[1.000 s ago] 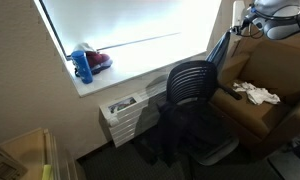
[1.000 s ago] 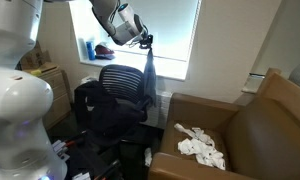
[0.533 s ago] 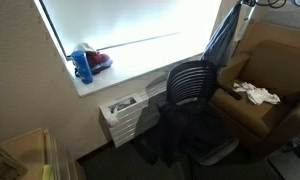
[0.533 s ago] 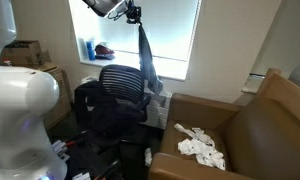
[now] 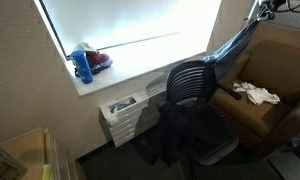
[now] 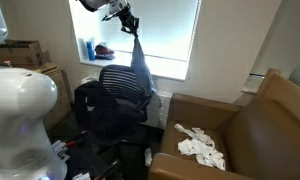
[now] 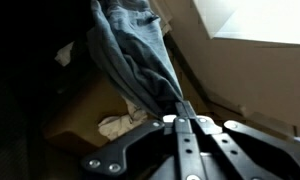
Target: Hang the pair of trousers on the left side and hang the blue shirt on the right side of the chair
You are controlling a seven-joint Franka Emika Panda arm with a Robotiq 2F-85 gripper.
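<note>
Risk, brown armchair (image 6: 260,125): it stands just beside the chair (image 6: 118,85) on the shirt's side, so letting go too far outward would probably drop the cloth onto its seat, near the small white cloth (image 6: 198,146)
Risk, chair: the rounded mesh back gives little ledge and the base swivels and rolls; a dragging hem could turn it, and a drape with too little cloth over the top would likely slide to the floor
Risk, pair of trousers (image 6: 94,115): they lie draped in a dark heap over the opposite side of the chair; a low sweep across the back could tug them loose
Risk, blue shirt (image 6: 140,68): it is held by one small bunched end only, so it could swing on a quick move and land crooked
Shirt position: it hangs from high up down to the edge of the chair back in an exterior view, and runs on a slant in an exterior view (image 5: 230,48); whether its lower end touches the mesh cannot be told
Arm (image 6: 98,5): it reaches high in front of the bright window (image 6: 168,30), wrist above the top of the chair back, and its white lower part shows large at the left of an exterior view
Gripper (image 6: 125,20): jaws pinched fully together on the top of the shirt; the wrist view shows the cloth (image 7: 135,50) coming straight out from between the fingertips (image 7: 182,110)
</note>
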